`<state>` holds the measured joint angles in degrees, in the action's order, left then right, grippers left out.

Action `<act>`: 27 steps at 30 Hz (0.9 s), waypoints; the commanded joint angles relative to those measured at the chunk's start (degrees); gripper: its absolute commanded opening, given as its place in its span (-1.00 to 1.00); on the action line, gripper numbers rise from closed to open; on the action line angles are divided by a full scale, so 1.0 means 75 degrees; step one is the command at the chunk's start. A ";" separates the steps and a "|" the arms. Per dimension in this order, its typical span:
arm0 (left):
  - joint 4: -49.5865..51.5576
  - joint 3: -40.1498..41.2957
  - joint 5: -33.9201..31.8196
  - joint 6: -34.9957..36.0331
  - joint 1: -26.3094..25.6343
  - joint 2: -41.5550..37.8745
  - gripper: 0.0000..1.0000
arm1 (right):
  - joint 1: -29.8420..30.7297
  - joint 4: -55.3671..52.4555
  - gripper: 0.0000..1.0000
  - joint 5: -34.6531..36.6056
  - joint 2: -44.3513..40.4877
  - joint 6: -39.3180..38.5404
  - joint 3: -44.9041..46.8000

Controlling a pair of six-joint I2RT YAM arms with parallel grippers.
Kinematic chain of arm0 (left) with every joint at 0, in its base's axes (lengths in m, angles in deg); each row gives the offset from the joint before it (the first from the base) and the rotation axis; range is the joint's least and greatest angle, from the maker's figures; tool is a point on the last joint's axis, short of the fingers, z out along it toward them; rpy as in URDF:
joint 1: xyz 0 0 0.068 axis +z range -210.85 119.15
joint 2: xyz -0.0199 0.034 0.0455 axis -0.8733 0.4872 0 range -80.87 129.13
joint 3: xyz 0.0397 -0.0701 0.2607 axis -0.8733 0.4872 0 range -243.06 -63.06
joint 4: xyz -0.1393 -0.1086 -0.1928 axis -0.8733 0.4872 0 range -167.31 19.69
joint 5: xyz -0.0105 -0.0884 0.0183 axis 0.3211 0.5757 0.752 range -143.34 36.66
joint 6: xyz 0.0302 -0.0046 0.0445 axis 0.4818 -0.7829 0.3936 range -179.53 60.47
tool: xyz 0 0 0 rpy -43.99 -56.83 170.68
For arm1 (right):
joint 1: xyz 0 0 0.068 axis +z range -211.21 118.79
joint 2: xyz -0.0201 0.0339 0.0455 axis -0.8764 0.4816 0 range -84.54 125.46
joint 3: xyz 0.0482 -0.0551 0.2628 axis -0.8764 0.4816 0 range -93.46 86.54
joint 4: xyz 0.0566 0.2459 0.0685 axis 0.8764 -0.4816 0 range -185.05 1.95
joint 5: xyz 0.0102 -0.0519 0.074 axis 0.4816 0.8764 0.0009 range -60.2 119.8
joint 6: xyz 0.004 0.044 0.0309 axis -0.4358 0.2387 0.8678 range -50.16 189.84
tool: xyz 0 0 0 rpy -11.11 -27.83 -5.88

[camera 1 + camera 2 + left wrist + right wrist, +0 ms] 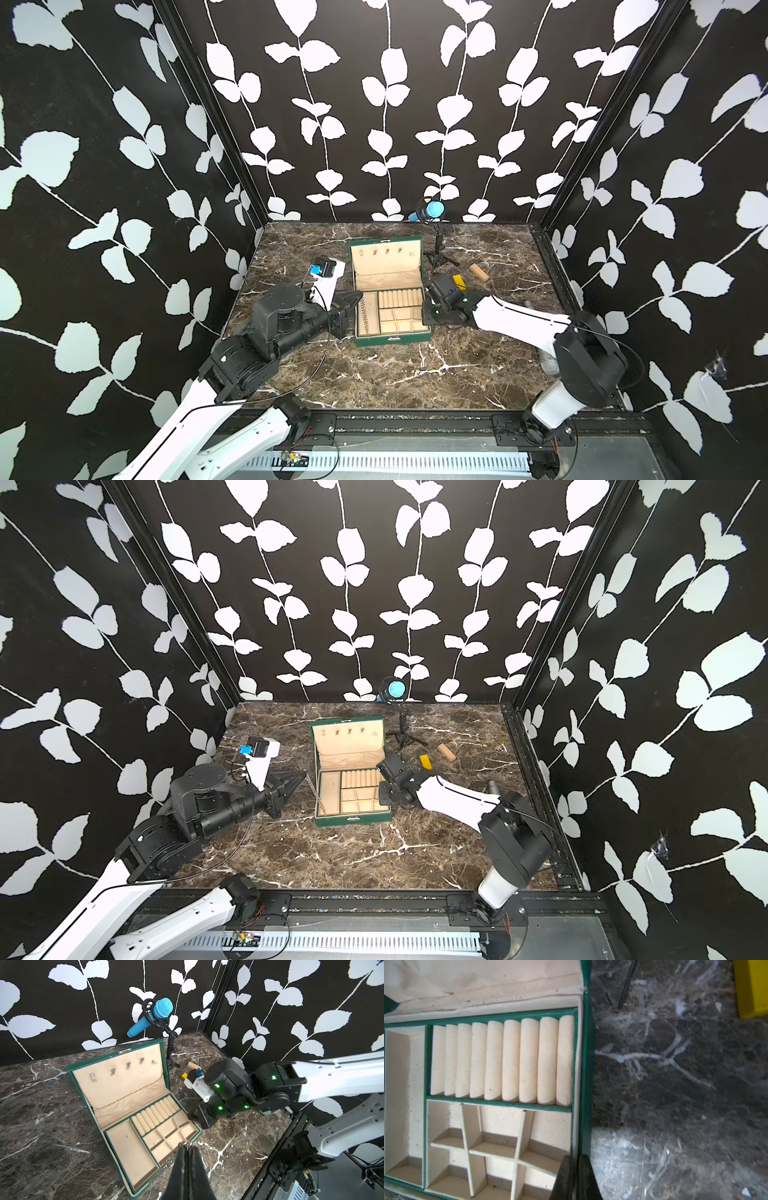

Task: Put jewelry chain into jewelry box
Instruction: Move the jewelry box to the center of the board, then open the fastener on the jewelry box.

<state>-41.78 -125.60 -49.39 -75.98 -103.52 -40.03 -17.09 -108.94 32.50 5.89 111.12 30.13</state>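
Over the left edge of the open jewelry box (392,338), the jewelry chain (365,313) hangs limp from the left end effector (186,1144), which is closed tight on its top links, while the right end effector (576,1159) is pinched closed on the box's right wall on the marble worktop (415,374).

One jewelry box (392,338), one jewelry chain (314,792), one microphone (432,209), two blocks (458,281) (479,272).

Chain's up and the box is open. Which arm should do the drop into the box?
Left. The left gripper is shut on the jewelry chain, which dangles at the left edge of the jewelry box. The right gripper is clamped on the box's right wall, likely steadying it, and holds no chain.
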 commanded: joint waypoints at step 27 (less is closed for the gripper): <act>-0.0418 0.0525 -0.1855 -0.0037 -0.0007 0.0285 -1.00 | 0.0235 -0.0867 0.28 0.1461 -0.3837 0.2036 -0.0083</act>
<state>-43.05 -122.87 -58.77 -76.06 -103.52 -38.37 -15.12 -122.40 40.23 -21.19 120.14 28.87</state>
